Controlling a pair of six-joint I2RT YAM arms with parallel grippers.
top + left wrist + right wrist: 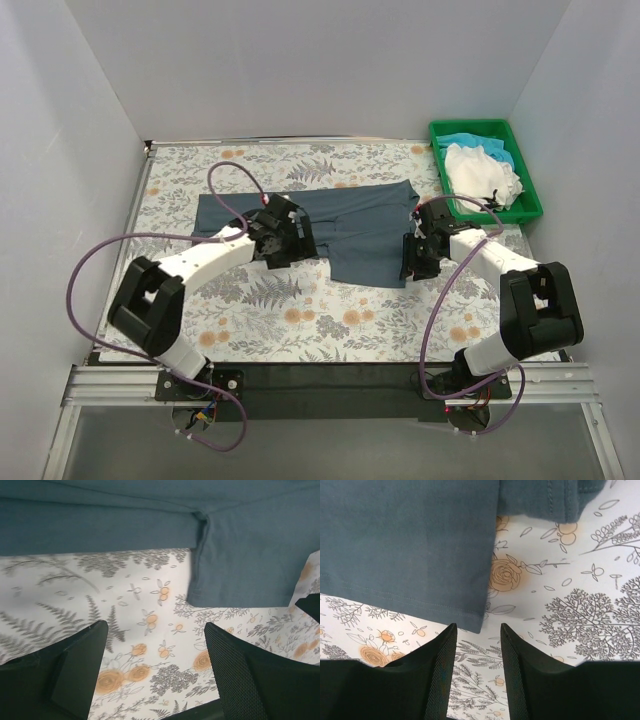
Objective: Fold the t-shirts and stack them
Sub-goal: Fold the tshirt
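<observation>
A dark slate blue-grey t-shirt [365, 225] lies spread on the floral table, its right part reaching down toward the arms. My left gripper [290, 245] hovers at its lower left edge. In the left wrist view the left gripper [155, 625] stands wide open over bare tablecloth, with the shirt [240, 555] just ahead. My right gripper [415, 255] sits at the shirt's right side. The right wrist view shows this gripper [478, 625] open and empty, the shirt's hemmed corner [405, 545] just past its left finger. A white t-shirt [485, 172] and a turquoise t-shirt [465, 142] lie crumpled in the tray.
A green plastic tray [530, 195] stands at the back right corner of the table. White walls close in the table on the left, back and right. Purple cables loop from both arms over the near half of the tablecloth [300, 310].
</observation>
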